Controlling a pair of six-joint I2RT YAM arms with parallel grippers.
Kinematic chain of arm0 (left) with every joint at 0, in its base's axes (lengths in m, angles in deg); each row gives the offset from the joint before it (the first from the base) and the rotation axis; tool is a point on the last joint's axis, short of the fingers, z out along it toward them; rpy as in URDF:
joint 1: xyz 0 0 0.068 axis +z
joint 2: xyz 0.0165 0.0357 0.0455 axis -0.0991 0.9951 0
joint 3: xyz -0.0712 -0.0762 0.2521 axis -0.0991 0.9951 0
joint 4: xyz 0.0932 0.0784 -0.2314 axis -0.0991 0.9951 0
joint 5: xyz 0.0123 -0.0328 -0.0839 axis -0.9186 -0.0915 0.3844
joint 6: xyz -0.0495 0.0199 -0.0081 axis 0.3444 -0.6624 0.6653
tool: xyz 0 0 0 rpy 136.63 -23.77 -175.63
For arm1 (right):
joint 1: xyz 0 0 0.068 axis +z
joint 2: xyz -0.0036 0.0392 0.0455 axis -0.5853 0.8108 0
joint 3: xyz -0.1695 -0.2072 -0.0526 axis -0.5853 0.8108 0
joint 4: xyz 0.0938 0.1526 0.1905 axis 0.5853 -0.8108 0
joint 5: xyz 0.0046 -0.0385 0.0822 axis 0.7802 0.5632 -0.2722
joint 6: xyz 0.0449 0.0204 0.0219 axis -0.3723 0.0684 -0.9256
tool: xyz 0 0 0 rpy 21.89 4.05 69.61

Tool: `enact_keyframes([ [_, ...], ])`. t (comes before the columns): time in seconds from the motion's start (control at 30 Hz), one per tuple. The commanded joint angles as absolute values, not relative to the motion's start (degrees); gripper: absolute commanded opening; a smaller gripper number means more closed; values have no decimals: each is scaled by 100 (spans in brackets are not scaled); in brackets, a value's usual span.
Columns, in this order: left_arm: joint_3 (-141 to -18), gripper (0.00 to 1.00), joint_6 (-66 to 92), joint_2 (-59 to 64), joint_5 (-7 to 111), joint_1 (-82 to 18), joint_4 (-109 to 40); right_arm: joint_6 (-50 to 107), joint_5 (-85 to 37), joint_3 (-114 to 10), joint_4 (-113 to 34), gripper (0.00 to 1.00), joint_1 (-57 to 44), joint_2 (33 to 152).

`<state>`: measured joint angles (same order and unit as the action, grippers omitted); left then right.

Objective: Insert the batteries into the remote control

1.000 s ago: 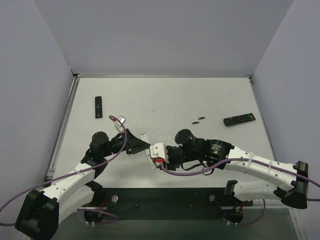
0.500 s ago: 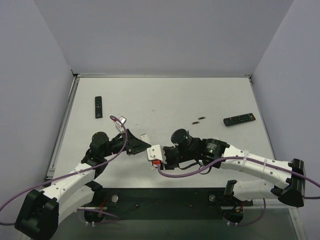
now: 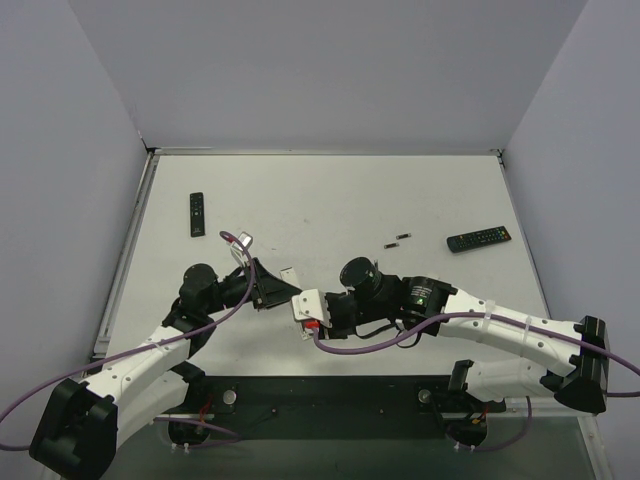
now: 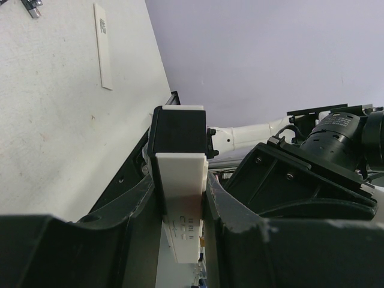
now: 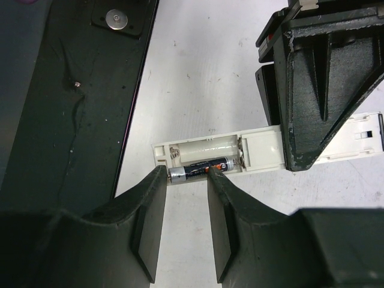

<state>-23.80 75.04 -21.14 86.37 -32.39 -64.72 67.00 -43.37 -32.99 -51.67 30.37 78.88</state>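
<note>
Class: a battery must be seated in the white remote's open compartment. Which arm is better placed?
The right. Its claw is part open over the battery in the open compartment, while the left claw holds the white remote.

Left gripper (image 4: pixel 180 198) clamps white remote (image 4: pixel 182 204); black end cap, possibly.

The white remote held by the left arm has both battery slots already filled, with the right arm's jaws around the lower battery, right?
Not quite. In the right wrist view the white remote has only one slot filled: the battery between the right arm's jaws lies in the lower slot, and the upper slot is empty. The left arm does hold the remote.
</note>
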Motion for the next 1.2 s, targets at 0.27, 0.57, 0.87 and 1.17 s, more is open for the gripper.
enact_keyframes([
  [0.27,-2689,0,7586,-2220,8739,-3276,-6888,6686,-4347,-3588,-5131,26,3044,8013],
  [0.57,-2707,0,7586,-2237,8687,-3276,-6844,6510,-4083,-3640,-5158,21,3071,8083],
  [0.87,-2768,0,7603,-2290,8713,-3276,-6800,6457,-3653,-3570,-5175,18,3071,8136],
  [1.17,-2777,0,7595,-2317,8748,-3276,-6783,6448,-3231,-3500,-5202,15,3062,8153],
])
